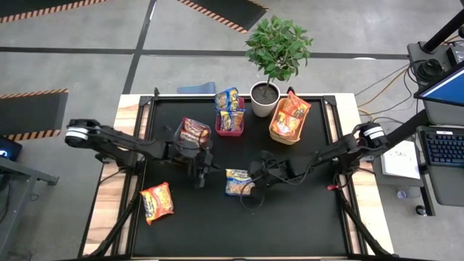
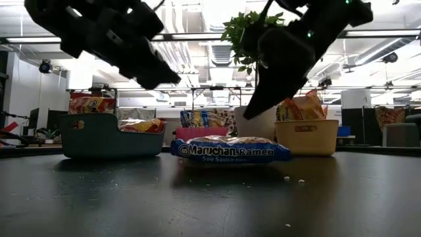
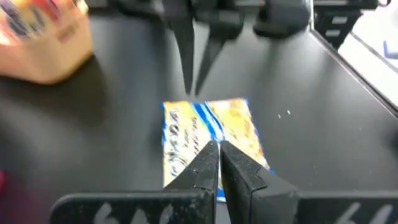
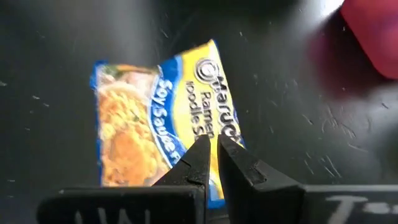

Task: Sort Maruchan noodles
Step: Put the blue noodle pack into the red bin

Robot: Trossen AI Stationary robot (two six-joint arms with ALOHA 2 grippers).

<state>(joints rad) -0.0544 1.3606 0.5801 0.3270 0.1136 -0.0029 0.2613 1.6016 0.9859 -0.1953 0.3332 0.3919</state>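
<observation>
Both pincers hovered clenched and empty over one noodle packet.
Your right pincer (image 1: 255,179) hung nearer, at the blue-yellow packet's (image 1: 239,182) edge; your left pincer (image 1: 202,174) waited farther off. The packet lay flat mid-bench (image 1: 290,217), long axis running left to right.

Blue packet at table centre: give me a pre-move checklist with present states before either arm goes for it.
1. Blue packet lies flat on the table, free of any bin: ok.
2. Right gripper sits at the packet's edge: ok.
3. Right gripper open enough to take it: not ok, fingers shut.
4. Left gripper clear of the packet: ok, beside it and shut.
5. Red bin already holding blue packets has room for one more: cannot tell.
6. Orange packet near the table's front left is out of the way: ok.
</observation>
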